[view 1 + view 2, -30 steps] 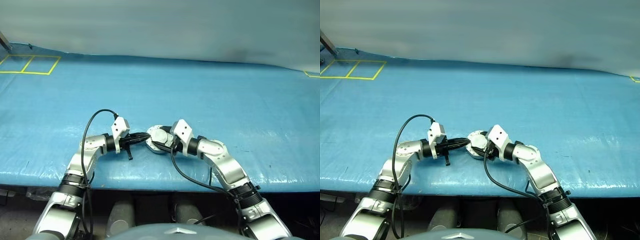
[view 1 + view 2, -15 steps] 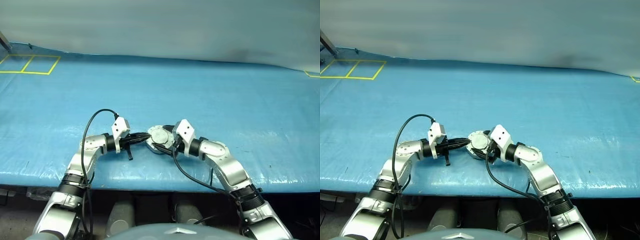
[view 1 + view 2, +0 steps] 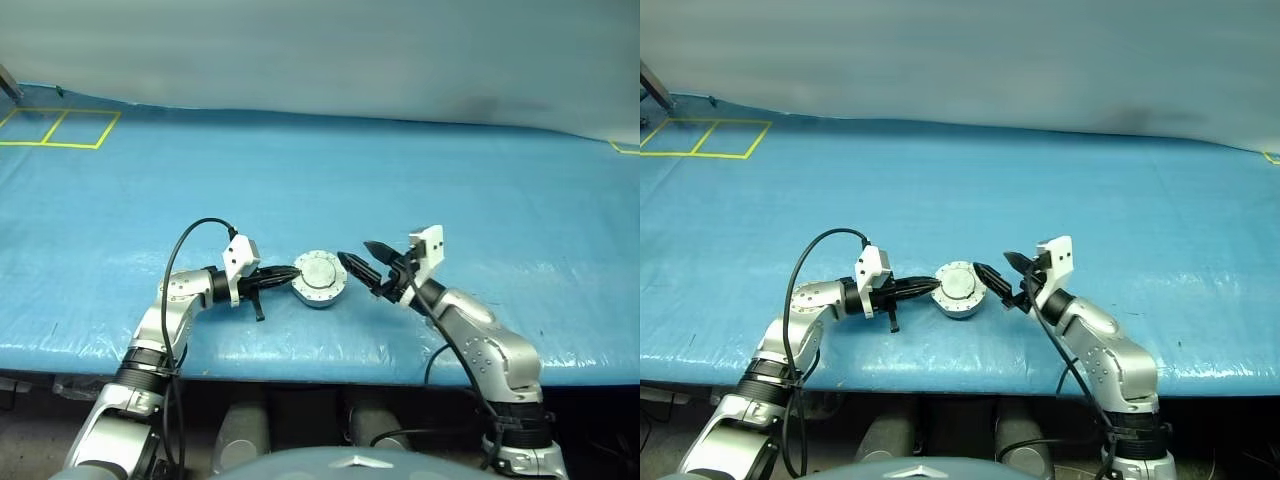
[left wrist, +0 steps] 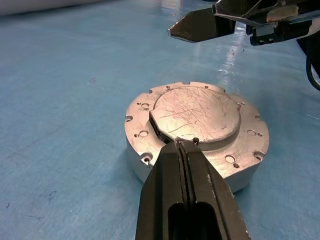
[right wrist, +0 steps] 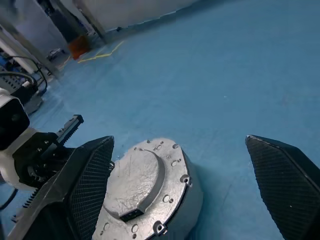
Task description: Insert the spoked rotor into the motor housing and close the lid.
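Lid [image 4: 196, 114] closed on motor housing [image 4: 150, 159]; no writing legible

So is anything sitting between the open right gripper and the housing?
Nothing visible. Bare blue table separates the right gripper, jaws open, from the round silver metal motor housing; the shut left gripper meets its opposite side.

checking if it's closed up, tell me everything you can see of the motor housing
The housing is a short round silver metal puck lying flat on the blue table near its front edge. Its lid, a scratched raised disc, sits down on top, so it looks closed. Small holes and notches ring the rim, with a dark slot at the lid's edge. The shut left pincer rests its tips there. The open right pincer stands apart beside it.
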